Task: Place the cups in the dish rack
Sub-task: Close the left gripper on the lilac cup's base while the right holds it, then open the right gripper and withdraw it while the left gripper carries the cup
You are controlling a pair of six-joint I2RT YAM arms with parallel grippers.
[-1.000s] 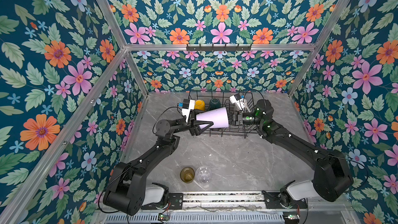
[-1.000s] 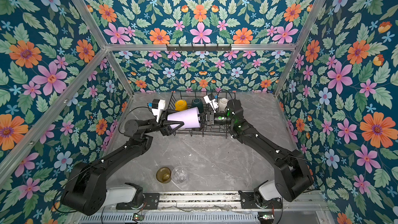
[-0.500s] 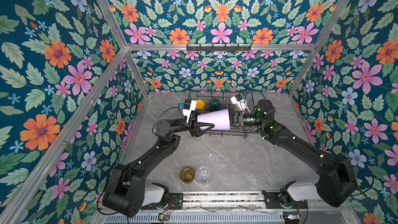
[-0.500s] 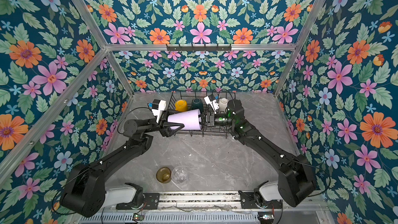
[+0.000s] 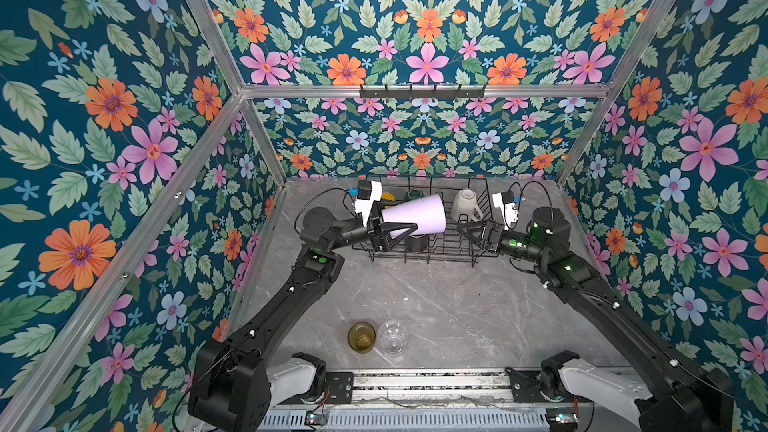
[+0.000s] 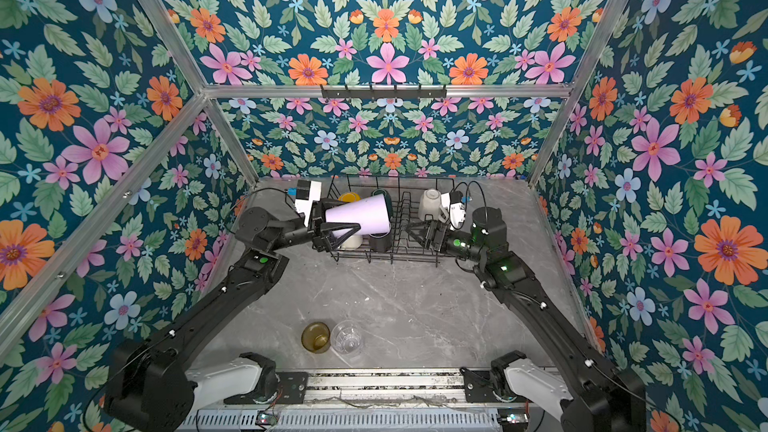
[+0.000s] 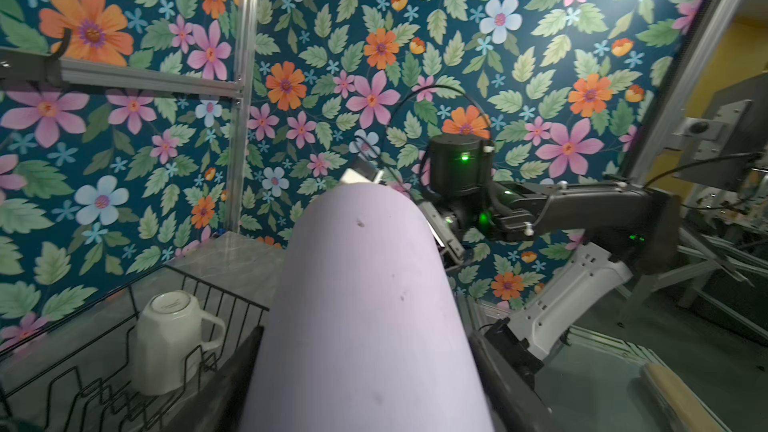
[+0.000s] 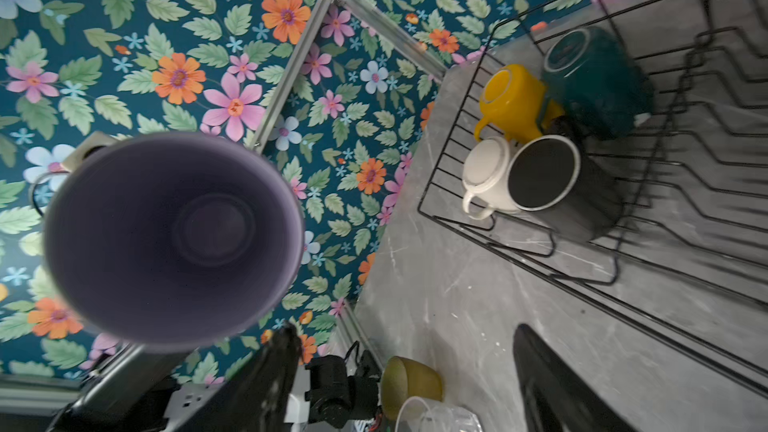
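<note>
No text, label, brand or number can be read in any view. Faint marks on the cream mug (image 7: 166, 338) base are illegible.

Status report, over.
Left gripper holds tumbler sideways over rack. Right gripper open, empty, beside rack. Olive glass, clear glass on table. Mugs crowd rack's left end.

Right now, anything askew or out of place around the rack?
Only the lilac tumbler: it lies sideways in the air above the dish rack, clamped in the left gripper, while the cream mug in the rack stands upside down. Nothing looks spilled or broken.
</note>
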